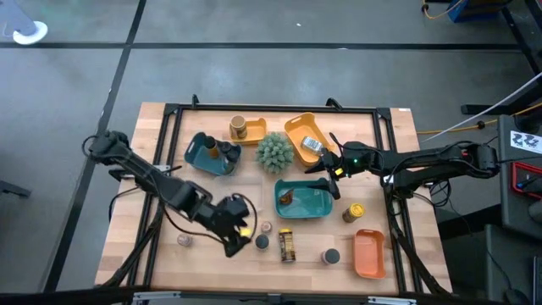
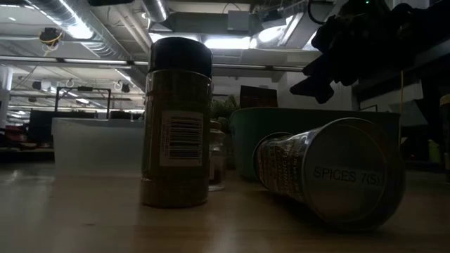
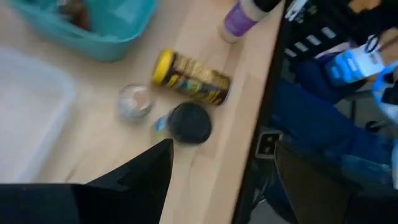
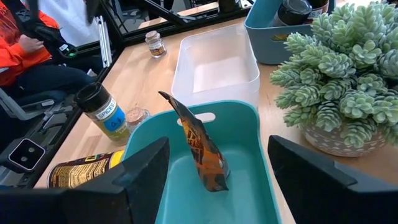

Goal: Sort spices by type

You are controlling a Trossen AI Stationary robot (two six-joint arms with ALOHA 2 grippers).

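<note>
A: Right gripper (image 1: 332, 172), where are you and what's around?

B: Over the far rim of the teal tray (image 4: 249, 124), fingers (image 4: 134, 177) spread wide, holding nothing. An amber packet (image 4: 202, 149) stands crumpled and glossy inside it, leaning on the wall. The spiky green plant (image 4: 345, 81) is just beside the tray, and the clear tray (image 4: 214, 62) touches its other end. Behind me the orange tray (image 1: 298, 129) holds a white-blue sachet (image 1: 312, 145).

A: Left gripper?

B: Mine (image 1: 237, 227) hangs high near the table's front edge, over the clear tray. Fingers (image 3: 134, 180) parted, empty. Past them: a dark-capped jar (image 3: 189, 122), a small round tin (image 3: 135, 101) with a pale lid, and a yellow-lidded jar (image 3: 191, 76) lying on its side, all close together on bare wood.

A: Other spices?

B: A jar with a tan lid (image 1: 238, 128) in the far yellow tray (image 1: 257, 127), and a dark-capped jar (image 1: 211, 147) in the dark teal tray (image 1: 196, 157) beside the plant. One yellow-lidded jar (image 1: 353, 212) stands near the front orange tray (image 1: 369, 252), with another dark cap (image 1: 329, 255) just beside that tray. A lone tin (image 1: 184, 241) sits well off to my side.

A: Low view?

B: An upright ribbed jar with a barcode (image 2: 177, 123), and a jar on its side labelled SPICES (image 2: 330, 176).
</note>
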